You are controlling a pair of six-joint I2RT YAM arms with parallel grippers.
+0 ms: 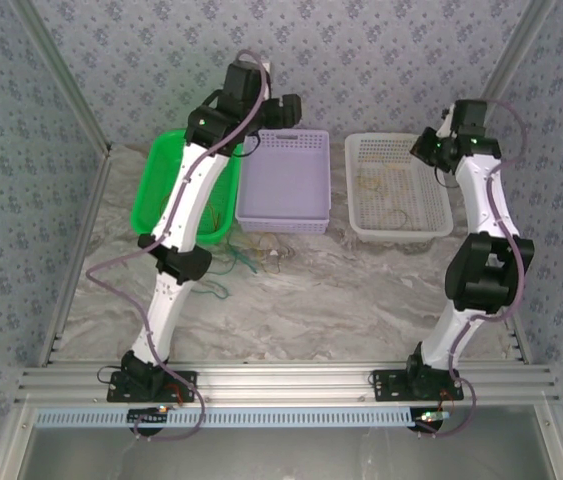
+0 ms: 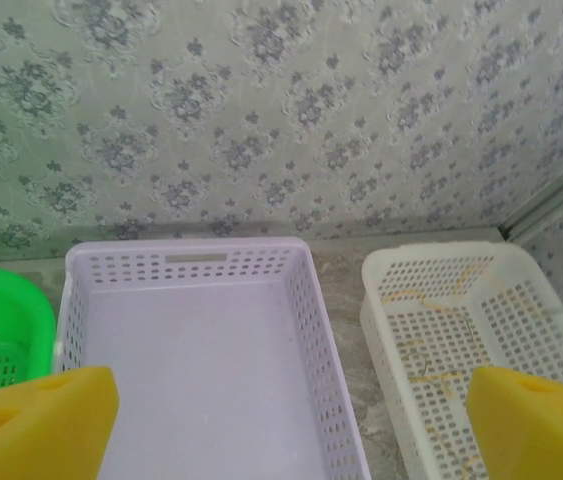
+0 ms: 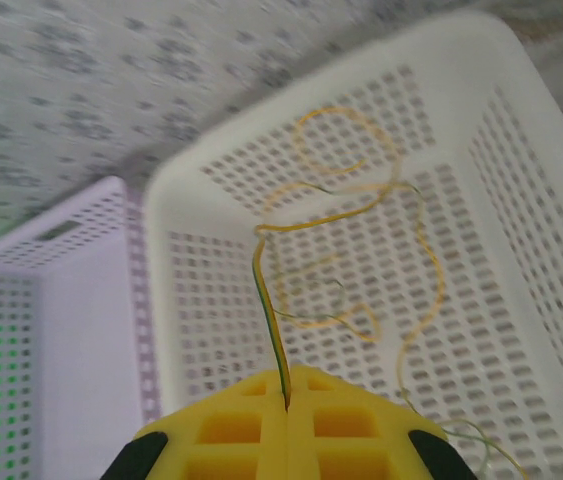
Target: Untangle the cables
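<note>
R claw (image 3: 287,400) gripped thin yellow-green wire (image 3: 266,300) over white perforated plastic basket (image 3: 521,90), 2 o'clock; L claw (image 2: 286,420) hung released above lilac plastic basket (image 2: 186,258).

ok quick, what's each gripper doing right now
Left gripper: open, holding nothing.
Right gripper: shut on a yellow-green cable over the white basket.

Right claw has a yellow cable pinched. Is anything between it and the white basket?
Nothing visible stands in the way. The right claw holds the yellow cable above the white basket, whose open top has nothing across it.
</note>
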